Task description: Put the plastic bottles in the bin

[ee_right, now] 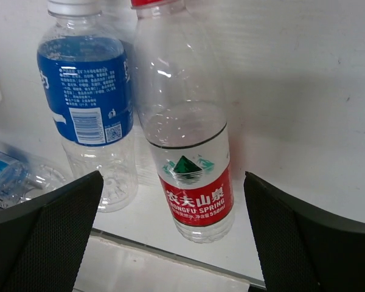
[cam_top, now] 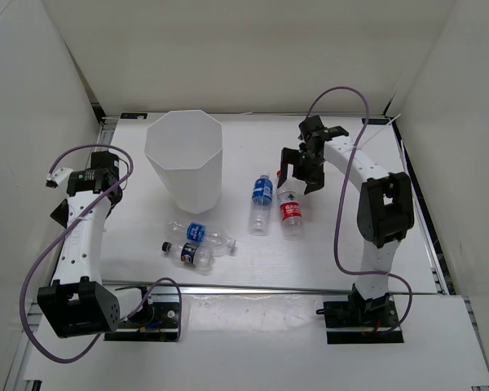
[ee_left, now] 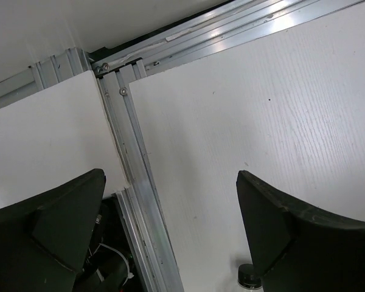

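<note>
Right gripper (cam_top: pixel 298 181), jaws apart, is held at the cap end of the red bottle (cam_top: pixel 291 210), right of centre. It should be lowered across the label, clear of the neighbouring blue bottle (cam_top: pixel 262 204).

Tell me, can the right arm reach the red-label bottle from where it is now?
Probably yes: the right pincer hangs open above the red-label bottle, with nothing between them.

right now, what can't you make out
Left wrist: only a black cap shows at the bottom edge; edge and finger hide its bottle.
Right wrist: the red-label bottle has its cap cut by the top edge; a blue-labelled bottle at left is blurred, partly behind a finger.
Top external: the dark-label bottle has print too small to read.
</note>
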